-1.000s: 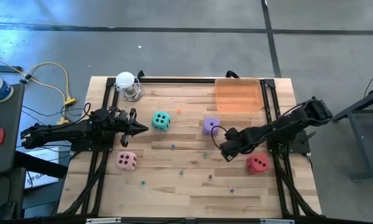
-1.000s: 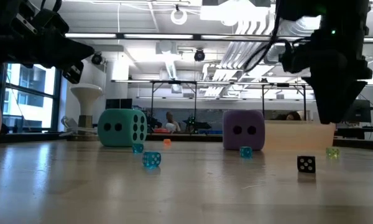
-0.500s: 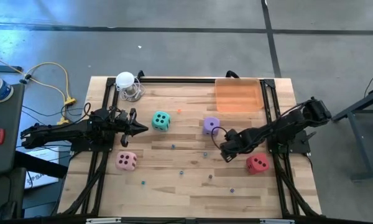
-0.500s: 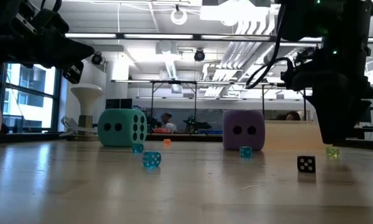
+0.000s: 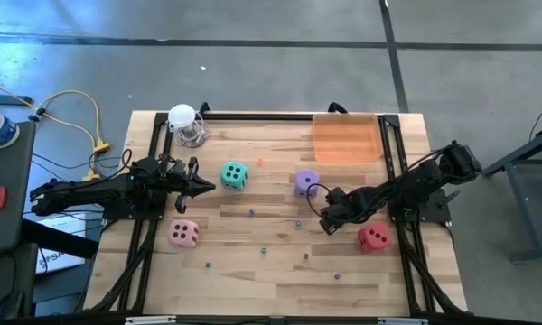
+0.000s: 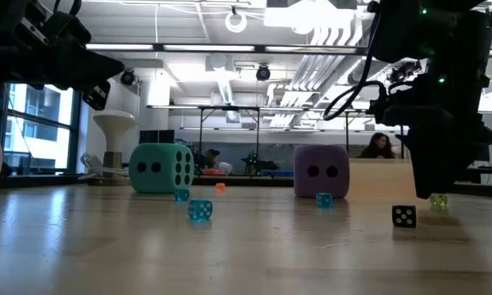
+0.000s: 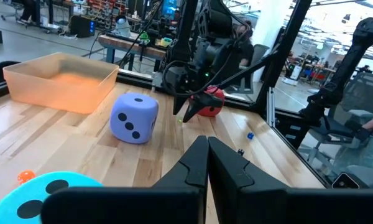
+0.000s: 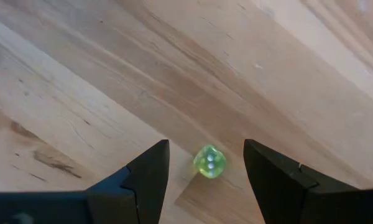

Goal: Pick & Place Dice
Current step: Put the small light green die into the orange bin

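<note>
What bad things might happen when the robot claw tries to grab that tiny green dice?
The right gripper hangs open, straddling the tiny green die on the wooden table. The die is very small between the wide fingers, so it might squirt out sideways or tip as they close. Coming down too far, the fingertips could scrape the wood. The red die sits close beside that arm, so a swing might bump it.

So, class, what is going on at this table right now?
The right gripper hangs open just over the table, its fingers either side of a tiny green die, with the red die beside it. The left gripper waits shut near the teal die. The purple die and pink die sit untouched; the orange bin holds no dice.
</note>
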You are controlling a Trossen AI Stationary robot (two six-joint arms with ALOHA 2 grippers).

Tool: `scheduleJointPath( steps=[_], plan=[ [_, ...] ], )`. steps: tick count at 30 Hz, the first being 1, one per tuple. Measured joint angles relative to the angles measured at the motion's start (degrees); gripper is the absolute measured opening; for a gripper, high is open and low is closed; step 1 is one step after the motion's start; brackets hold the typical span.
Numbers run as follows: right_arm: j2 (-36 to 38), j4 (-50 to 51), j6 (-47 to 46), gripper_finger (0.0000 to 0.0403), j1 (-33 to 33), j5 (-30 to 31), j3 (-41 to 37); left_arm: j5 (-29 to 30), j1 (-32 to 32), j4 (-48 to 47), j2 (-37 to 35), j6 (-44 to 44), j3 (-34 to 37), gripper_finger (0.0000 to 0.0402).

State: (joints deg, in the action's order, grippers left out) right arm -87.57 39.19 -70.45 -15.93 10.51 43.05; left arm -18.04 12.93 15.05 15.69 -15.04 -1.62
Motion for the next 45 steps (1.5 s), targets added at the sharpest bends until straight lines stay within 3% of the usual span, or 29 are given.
scheduleJointPath(
  steps=[14, 45],
  plan=[
    [0.0, 0.2, -1.3, 0.0126, 0.0, -1.8, 0.0, 0.1, 0.0, 0.0, 0.0, 0.0, 0.0, 0.0002],
    [0.2, 0.8, 2.8, 0.0031, 0.0, -3.4, 0.2, 0.0, 0.0, 0.0, 0.0, -1.7, 0.0, 0.0002]
  ],
)
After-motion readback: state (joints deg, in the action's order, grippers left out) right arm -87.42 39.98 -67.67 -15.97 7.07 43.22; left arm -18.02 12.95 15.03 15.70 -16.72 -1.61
